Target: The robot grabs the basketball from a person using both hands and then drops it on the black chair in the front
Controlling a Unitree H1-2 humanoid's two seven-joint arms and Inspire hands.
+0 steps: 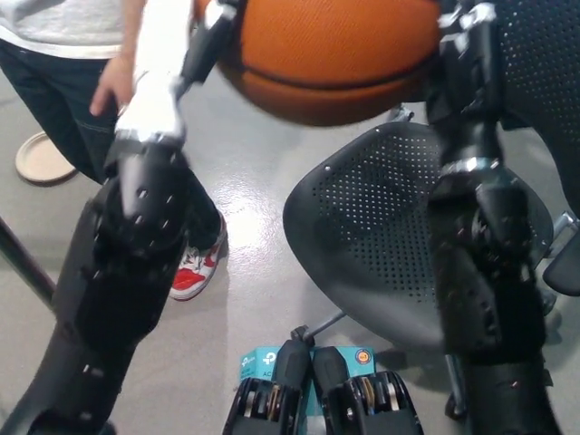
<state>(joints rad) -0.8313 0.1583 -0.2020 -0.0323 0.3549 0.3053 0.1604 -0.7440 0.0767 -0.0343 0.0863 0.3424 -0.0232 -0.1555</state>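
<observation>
left hand: white, fingers pressed on the basketball side | right hand: black, pressed on the opposite side | basketball: clamped between both hands, at top edge | black chair: seat below the ball, near right hand | person: just beside left hand

Both arms are raised high, reaching up to the top edge of the frame. The white left hand sits at the upper left, its dark fingers pressed against the basketball. The black right hand, at the upper right, clamps the ball's opposite side, forearm nearly vertical below it.
</observation>
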